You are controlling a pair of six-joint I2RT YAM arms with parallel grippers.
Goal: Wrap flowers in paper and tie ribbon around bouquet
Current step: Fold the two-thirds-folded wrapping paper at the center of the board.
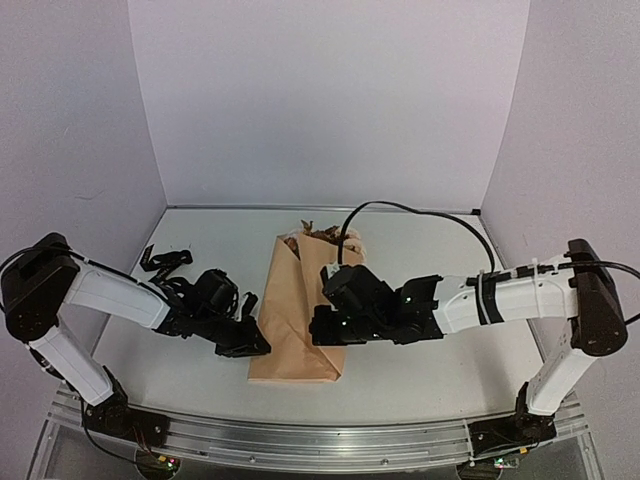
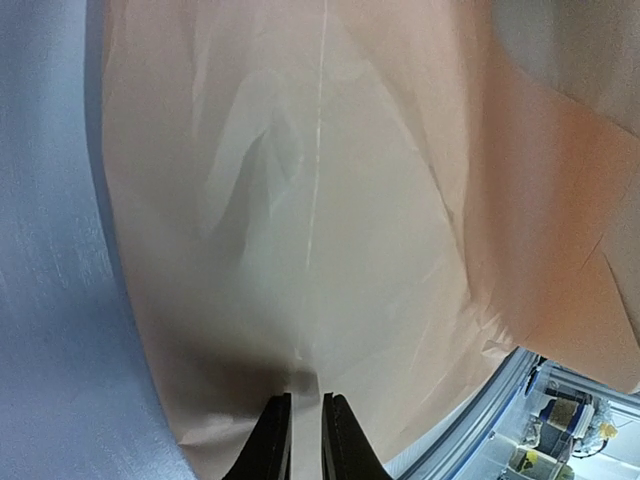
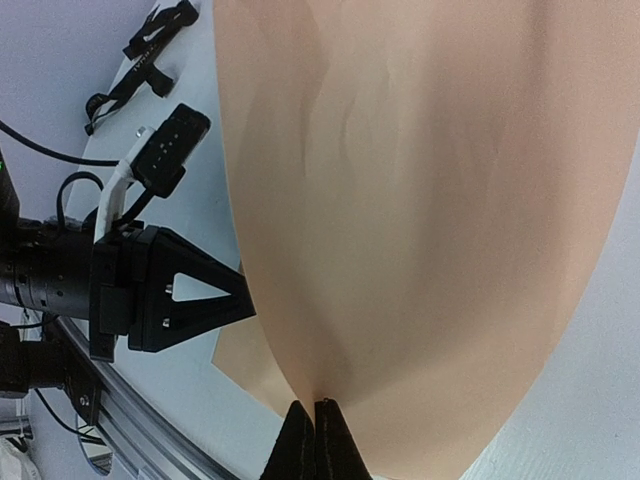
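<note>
**A:** What is lying on the table (image 1: 430,370) right now?

**B:** The paper (image 1: 295,335) is lying in the middle, folded over into a long packet running from near to far. The flowers (image 1: 318,236) are peeking out of its far end.

**A:** And what are the arms doing?

**B:** Both are reaching in low beside the packet's near half. The right pincer (image 1: 318,328) is sitting at the paper's right edge, closed and pinching a fold of the sheet. The left pincer (image 1: 255,348) is sitting at the left edge. Its fingers (image 2: 270,445) are standing a thin gap apart, and I cannot tell whether any paper is caught between them.

**A:** So how far along is the job?

**B:** The wrapping is looking mostly done, though the paper is only folded and pinched, with nothing fastening it. The ribbon (image 1: 165,262) is lying loose at the far left, well apart from the packet, so the tying is not yet started.
</note>
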